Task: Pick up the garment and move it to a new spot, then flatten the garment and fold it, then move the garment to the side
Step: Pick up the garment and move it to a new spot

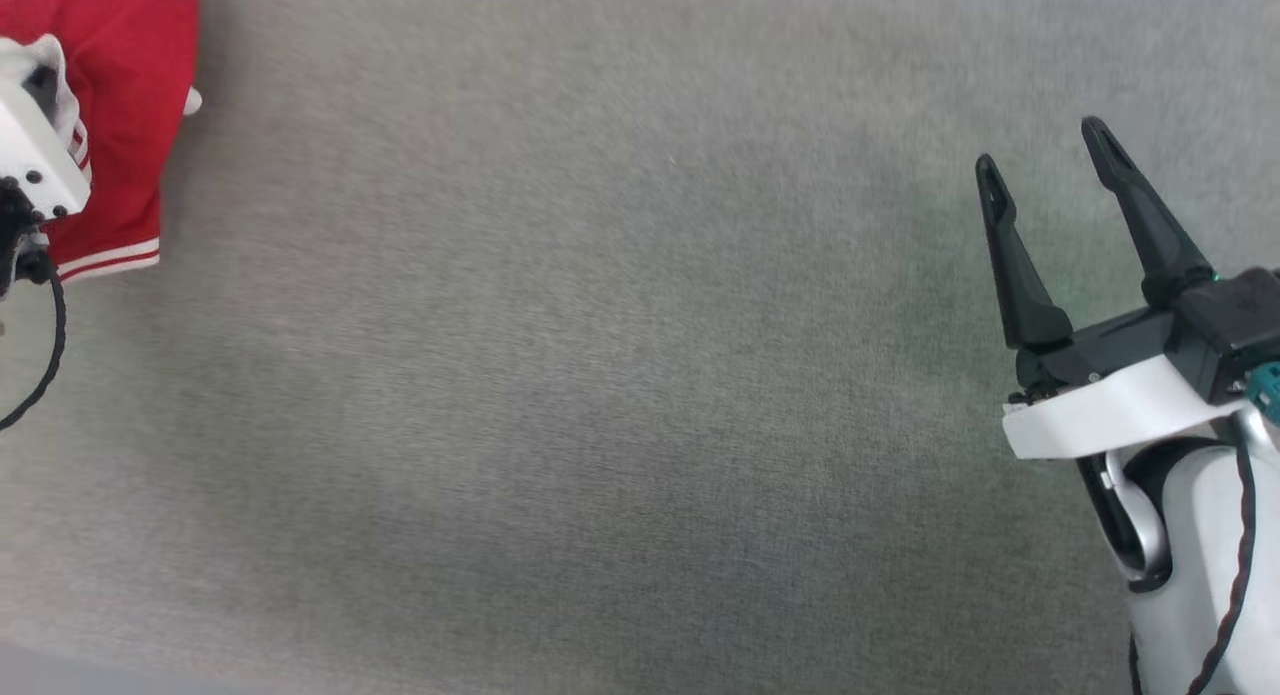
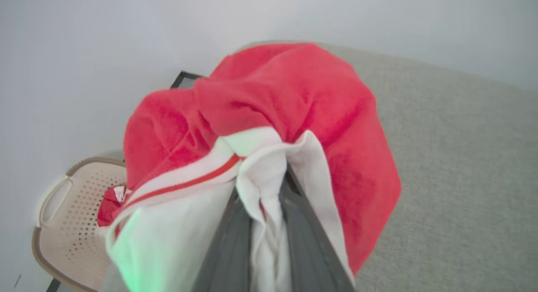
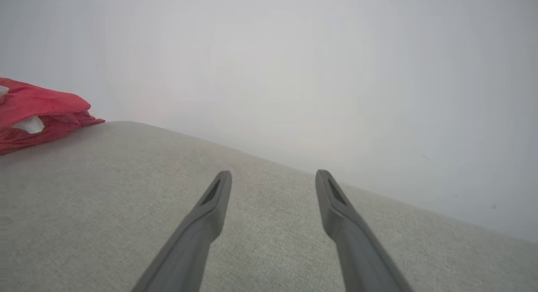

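Note:
The garment [image 1: 130,75] is a red shirt with white-and-red striped trim, bunched at the far left of the grey table. In the left wrist view the garment [image 2: 294,98] drapes over my left gripper [image 2: 267,187], whose two dark fingers [image 2: 233,245] are pinched together on a fold of its white cloth. Their tips are hidden under the fabric. My left arm's white wrist [image 1: 35,150] covers part of the shirt in the head view. Far to the right, my right gripper [image 1: 1042,147] hangs open over bare table, holding nothing. The right wrist view has the garment [image 3: 38,111] at its left edge, well away from the right gripper [image 3: 273,174].
A grey fabric-covered table [image 1: 600,375] spreads between the two arms. A beige perforated basket [image 2: 71,208] with a handle sits beyond the table's edge near the garment. A pale wall stands behind.

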Tool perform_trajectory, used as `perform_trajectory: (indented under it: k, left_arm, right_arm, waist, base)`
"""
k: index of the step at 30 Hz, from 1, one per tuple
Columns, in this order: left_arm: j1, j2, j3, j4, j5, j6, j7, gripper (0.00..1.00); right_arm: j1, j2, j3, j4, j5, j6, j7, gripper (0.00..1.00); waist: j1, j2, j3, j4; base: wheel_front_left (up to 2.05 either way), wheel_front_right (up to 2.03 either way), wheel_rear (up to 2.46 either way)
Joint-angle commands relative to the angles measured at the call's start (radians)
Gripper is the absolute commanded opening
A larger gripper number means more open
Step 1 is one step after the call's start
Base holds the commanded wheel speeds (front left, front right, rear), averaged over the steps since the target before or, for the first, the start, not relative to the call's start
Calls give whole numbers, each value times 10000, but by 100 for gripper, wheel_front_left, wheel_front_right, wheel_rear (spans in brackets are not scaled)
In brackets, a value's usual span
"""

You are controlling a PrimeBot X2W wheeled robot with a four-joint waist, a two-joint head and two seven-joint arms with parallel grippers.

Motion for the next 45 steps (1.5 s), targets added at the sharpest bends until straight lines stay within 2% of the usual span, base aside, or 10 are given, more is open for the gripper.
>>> perform_trajectory:
  k: [1, 6, 11, 18, 23, 26, 36, 41, 45]
  left_arm:
    - [-59, 47, -53, -97, 88, -46, -103, 0]
    - [-255, 237, -484, -677, 389, -55, -395, 0]
    - [-362, 424, -992, -1610, 487, -58, -240, 0]
    - [-95, 886, -1471, -3631, 304, -59, 500, 0]
    - [339, 1256, -1646, -5689, 85, -47, 1408, 0]
    - [757, 1516, -1677, -7149, -116, 142, 2078, 0]
    - [2452, 2049, -1842, -11778, -887, 1270, 4052, 0]
    - [3338, 1886, -2431, -13145, -1043, 1714, 4757, 0]
    - [4071, 1604, -2996, -13288, -1039, 1938, 5021, 0]
  right_arm:
    - [160, 48, -20, 26, 105, -1, -96, 100]
    - [411, 217, -147, 338, 172, -1, -345, 100]
    - [743, 380, -315, 536, 259, 1, -538, 100]
    - [1147, 569, -751, 572, 357, 1, -744, 100]
    - [1450, 704, -1171, 498, 378, -1, -846, 100]
    - [1604, 781, -1471, 409, 334, 1, -881, 100]
    - [2022, 1115, -2345, 80, 159, 1, -1031, 100]
    - [2127, 1273, -2571, 42, 211, 1, -1142, 100]
    - [2111, 1381, -2368, 239, 363, 1, -1201, 100]
  waist:
    - [0, 0, -532, 246]
    - [0, 0, -1422, 457]
    - [0, 0, -2160, 567]
    - [0, 0, -2935, 452]
    - [0, 0, -3283, 160]
    - [0, 0, -3418, -116]
    - [0, 0, -3317, -1671]
    - [0, 0, -3058, -2454]
    - [0, 0, -2893, -2951]
  base:
    - [0, 0, 0]
    - [0, 0, 0]
    - [0, 0, 0]
    - [0, 0, 0]
    - [0, 0, 0]
    - [0, 0, 0]
    - [0, 0, 0]
    - [0, 0, 0]
    - [0, 0, 0]
